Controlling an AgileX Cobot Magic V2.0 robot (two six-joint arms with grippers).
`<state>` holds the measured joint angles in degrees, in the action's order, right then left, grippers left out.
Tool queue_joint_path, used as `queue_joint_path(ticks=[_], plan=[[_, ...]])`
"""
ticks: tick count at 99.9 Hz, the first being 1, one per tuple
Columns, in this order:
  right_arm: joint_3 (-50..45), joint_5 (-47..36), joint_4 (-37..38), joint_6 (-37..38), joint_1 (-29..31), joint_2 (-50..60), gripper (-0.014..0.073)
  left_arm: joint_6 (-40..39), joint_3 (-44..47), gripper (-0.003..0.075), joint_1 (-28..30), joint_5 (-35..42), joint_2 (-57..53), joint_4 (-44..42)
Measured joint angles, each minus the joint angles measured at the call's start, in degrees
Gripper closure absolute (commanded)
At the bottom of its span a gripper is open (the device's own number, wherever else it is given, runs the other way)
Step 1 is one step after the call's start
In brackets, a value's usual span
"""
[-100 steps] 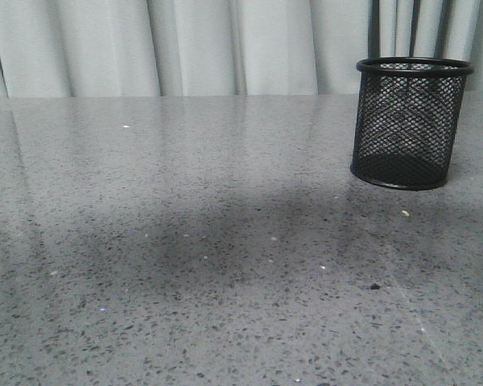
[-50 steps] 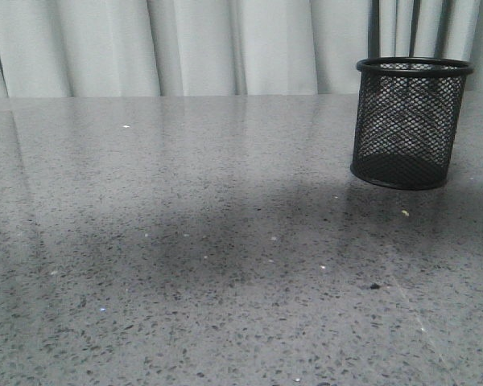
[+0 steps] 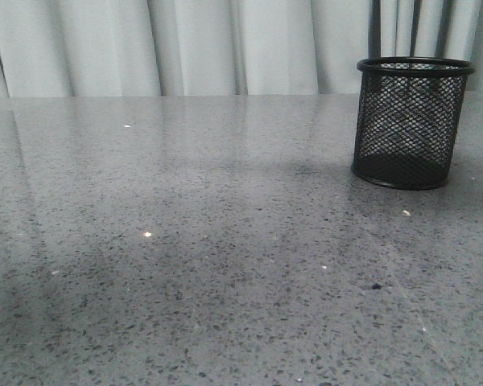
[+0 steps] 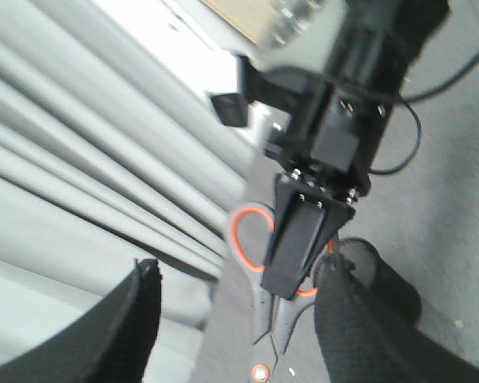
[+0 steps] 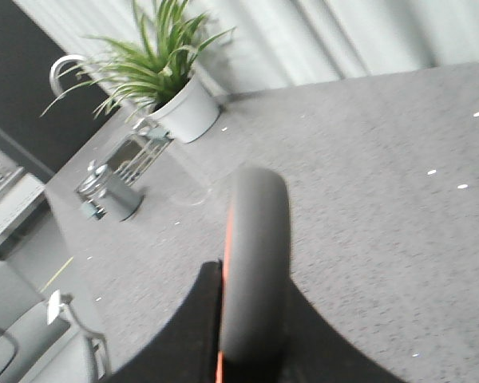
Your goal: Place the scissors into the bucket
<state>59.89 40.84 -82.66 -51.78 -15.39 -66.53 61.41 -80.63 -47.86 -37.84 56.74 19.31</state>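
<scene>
The bucket (image 3: pixel 410 121), a black wire-mesh cup, stands upright and empty at the far right of the grey table (image 3: pixel 185 241). Neither arm shows in the front view. In the left wrist view my left gripper (image 4: pixel 239 331) is open and empty, and between its fingers I see my right gripper (image 4: pixel 299 239) holding the scissors (image 4: pixel 270 321) by their orange-lined loops, blades pointing down. In the right wrist view my right gripper (image 5: pixel 254 319) is shut on the dark grey scissors handle (image 5: pixel 255 231), held above the table.
Pale curtains (image 3: pixel 225 48) hang behind the table's far edge. In the right wrist view a potted plant (image 5: pixel 184 112) and glass items (image 5: pixel 112 187) stand at a table corner, with a chair (image 5: pixel 32 343) beyond the edge.
The dark shadow across the middle of the table has faded and shifted. The bucket has not moved.
</scene>
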Motion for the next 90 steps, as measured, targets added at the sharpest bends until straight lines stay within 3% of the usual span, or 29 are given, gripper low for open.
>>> queue_joint_path(ticks=[13,33,60,72,90], plan=[[2.8,2.0,3.9,0.5,2.7,0.0,0.0648,-4.3,0.0,0.0734,-0.1,-3.5,-6.9,-0.2],[15.3,9.5,25.2,12.2,7.9,-0.2,0.0648,-16.0,0.7,0.0740,-0.1,-10.5,-15.3,-4.5],[30.2,29.9,56.8,29.1,10.8,-4.9,0.0649,-39.3,11.8,0.0740,-0.1,-10.9,-25.8,-16.1],[29.7,31.3,62.3,31.7,10.8,-6.5,0.0649,-44.6,18.5,0.0740,-0.1,-9.3,-29.1,-18.4],[29.2,31.5,63.4,32.3,10.8,-7.8,0.0649,-46.1,25.3,0.0740,-0.1,-4.9,-31.2,-17.7]])
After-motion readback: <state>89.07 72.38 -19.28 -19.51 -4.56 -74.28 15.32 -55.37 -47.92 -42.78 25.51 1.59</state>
